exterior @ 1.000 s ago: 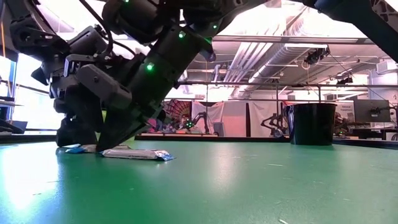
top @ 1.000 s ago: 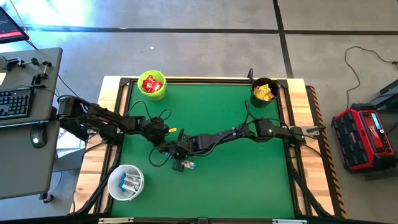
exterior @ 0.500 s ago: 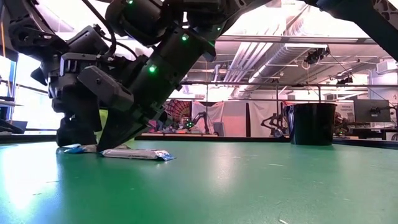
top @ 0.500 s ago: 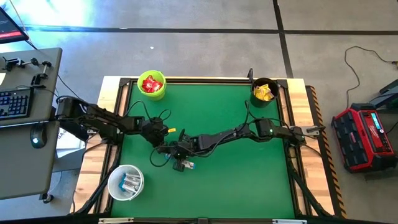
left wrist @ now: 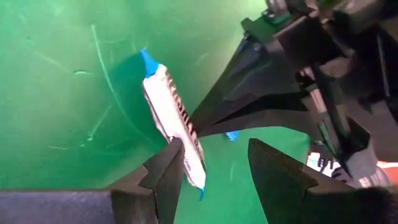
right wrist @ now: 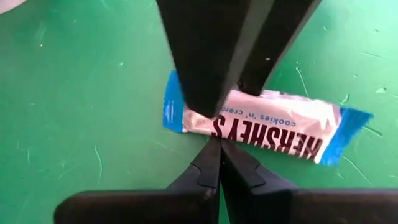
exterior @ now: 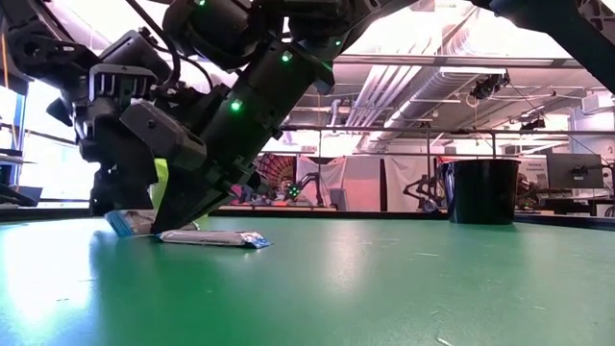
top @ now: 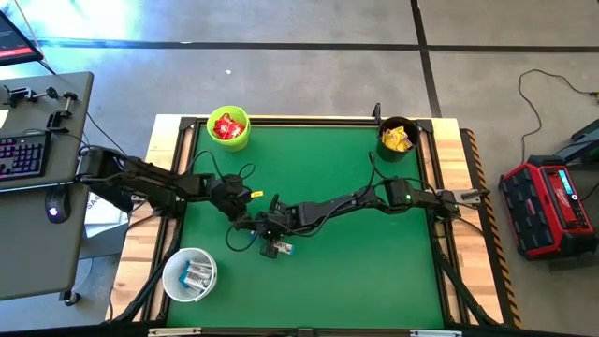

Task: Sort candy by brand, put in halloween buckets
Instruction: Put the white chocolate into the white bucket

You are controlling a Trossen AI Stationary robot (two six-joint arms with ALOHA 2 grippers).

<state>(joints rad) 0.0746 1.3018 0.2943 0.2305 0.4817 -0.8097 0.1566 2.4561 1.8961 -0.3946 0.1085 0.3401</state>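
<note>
Two slim white-and-blue candy bars show at mid-table. One bar [left wrist: 171,118] stands tilted between my grippers; the other [top: 283,248] lies flat on the green table, nearer the near edge. My left gripper [left wrist: 214,171], reaching in from the left, is open, with this bar beside one finger. My right gripper [right wrist: 219,155], reaching in from the right, is shut, its tips at the same bar [right wrist: 267,124]. The lime green bucket [top: 229,128] holds red packets, the black bucket [top: 397,139] yellow ones, and the white bucket [top: 190,273] bars. My left gripper has the bar's near end [left wrist: 194,177] against the inner side of one finger [left wrist: 165,177]; the other finger [left wrist: 273,174] stands apart from it. The fingers slant down from the table's left. The bar [exterior: 120,223] sits tilted, one end raised off the table. My right gripper meets the bar's long edge [right wrist: 214,134] with its shut fingertips [right wrist: 208,158], about a third along the bar. It slants down from the table's right, across the bar, opposite my left gripper's fingers [right wrist: 205,62].
The two arms cross close together at mid-table, with cables [top: 239,239] looping beside them. The table's right half [top: 374,271] is bare green surface. A desk with a keyboard [top: 23,154] stands left of the table, and a red case [top: 547,206] lies on the floor at the right.
The bar at my left gripper lay flat on the table a second ago; it now stands tipped, one end raised. The other bar has stayed flat where it was. My right gripper has kept its place, shut.
</note>
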